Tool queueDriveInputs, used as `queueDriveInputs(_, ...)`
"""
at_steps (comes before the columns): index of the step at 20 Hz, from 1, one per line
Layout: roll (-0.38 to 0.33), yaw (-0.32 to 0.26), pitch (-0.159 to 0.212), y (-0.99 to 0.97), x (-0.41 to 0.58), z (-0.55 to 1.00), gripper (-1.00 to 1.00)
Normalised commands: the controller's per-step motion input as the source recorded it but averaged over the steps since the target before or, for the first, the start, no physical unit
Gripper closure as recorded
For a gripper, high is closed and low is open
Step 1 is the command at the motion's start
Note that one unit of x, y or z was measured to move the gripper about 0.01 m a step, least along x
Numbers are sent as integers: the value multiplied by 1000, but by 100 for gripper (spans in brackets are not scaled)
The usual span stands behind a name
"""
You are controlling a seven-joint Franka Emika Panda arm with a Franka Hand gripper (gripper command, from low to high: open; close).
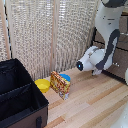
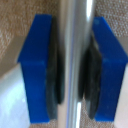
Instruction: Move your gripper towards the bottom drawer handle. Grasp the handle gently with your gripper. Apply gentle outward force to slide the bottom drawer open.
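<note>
Since the pull has to run straight outward, I hold my gripper (image 2: 74,65) square to the bottom drawer handle (image 2: 75,60), my blue-tipped fingers (image 2: 37,65) pressed against the silver bar from both sides, clamped on it. From the exterior view my arm (image 1: 102,55) reaches low toward the dark dresser (image 1: 120,62) at that view's right edge, hiding the handle there. On the pale wooden floor (image 1: 90,102) stand a colourful box (image 1: 60,85), a yellow bowl (image 1: 42,85) and a black bin (image 1: 17,95), before a woven screen (image 1: 50,35).
</note>
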Motion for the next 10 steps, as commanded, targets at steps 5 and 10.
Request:
queueDriveInputs(5,229,-10,60,217,0,10,100)
queueDriveInputs(10,189,-35,30,627,2,2,100)
